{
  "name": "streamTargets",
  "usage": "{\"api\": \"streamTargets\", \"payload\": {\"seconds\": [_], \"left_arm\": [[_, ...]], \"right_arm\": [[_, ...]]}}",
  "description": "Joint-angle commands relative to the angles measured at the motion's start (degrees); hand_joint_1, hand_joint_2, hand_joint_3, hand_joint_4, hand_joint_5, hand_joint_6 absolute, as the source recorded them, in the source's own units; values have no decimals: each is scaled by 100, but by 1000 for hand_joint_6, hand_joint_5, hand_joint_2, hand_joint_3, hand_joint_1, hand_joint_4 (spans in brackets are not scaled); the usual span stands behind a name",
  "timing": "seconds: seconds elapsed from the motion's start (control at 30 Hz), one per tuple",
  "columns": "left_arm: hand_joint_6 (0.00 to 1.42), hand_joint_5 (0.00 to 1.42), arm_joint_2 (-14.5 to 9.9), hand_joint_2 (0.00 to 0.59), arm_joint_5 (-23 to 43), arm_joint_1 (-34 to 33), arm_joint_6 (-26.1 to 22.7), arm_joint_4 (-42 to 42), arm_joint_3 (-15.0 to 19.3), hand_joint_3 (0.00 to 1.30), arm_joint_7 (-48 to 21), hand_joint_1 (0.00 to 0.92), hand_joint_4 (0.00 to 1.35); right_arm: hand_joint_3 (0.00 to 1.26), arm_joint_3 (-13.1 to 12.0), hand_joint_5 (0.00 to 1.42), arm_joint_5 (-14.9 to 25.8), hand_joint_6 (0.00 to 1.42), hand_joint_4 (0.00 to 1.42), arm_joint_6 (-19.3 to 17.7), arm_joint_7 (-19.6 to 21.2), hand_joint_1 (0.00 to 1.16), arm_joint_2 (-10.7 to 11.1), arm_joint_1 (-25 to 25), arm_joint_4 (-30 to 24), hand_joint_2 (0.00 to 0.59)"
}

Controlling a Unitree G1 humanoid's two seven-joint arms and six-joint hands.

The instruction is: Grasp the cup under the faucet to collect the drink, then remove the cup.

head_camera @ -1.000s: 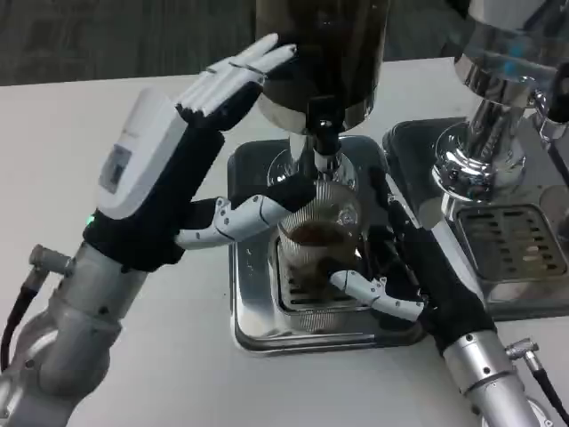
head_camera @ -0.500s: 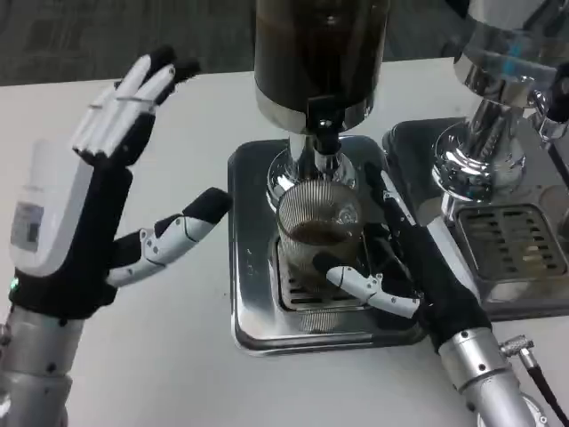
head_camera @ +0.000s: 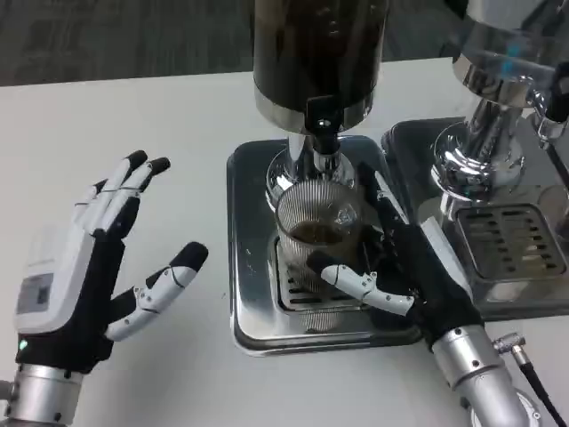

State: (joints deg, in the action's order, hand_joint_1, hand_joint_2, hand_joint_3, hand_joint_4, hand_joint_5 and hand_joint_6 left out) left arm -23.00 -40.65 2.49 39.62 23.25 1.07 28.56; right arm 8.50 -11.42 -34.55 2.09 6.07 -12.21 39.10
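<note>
A ribbed clear cup [head_camera: 318, 233] with brown drink in it stands on the drip tray [head_camera: 258, 302] right under the faucet [head_camera: 323, 133] of the dark drink dispenser [head_camera: 318, 53]. My right hand [head_camera: 404, 267] stands open at the cup's right side, thumb across the front and fingers behind. My left hand [head_camera: 93, 267] hovers over the white table at the left, well away from the dispenser, fingers spread and holding nothing.
A second chrome dispenser [head_camera: 498, 116] with its own grated drip tray [head_camera: 516, 249] stands close on the right, next to my right forearm. The white table [head_camera: 116, 116] stretches to the left and front.
My left hand has pulled away from the dispenser, moving left and down toward me over the table. My right hand has stayed open beside the cup, which has not moved.
</note>
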Motion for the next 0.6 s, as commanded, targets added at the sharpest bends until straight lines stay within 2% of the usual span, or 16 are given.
{"api": "streamTargets", "payload": {"seconds": [0.03,0.17,0.6], "left_arm": [[122,203,-109,219,81,-29,12,248,-155,218,108,0,64],[121,212,-181,225,135,-6,61,331,-231,233,136,0,79],[121,216,-202,227,248,142,8,263,-414,244,142,0,85]], "right_arm": [[0,-28,1,84,210,0,-96,-94,711,-73,-93,118,169],[0,-11,25,72,228,0,-89,-124,734,-114,-142,191,165],[0,81,39,-44,242,0,111,-390,753,-34,-202,132,159]]}}
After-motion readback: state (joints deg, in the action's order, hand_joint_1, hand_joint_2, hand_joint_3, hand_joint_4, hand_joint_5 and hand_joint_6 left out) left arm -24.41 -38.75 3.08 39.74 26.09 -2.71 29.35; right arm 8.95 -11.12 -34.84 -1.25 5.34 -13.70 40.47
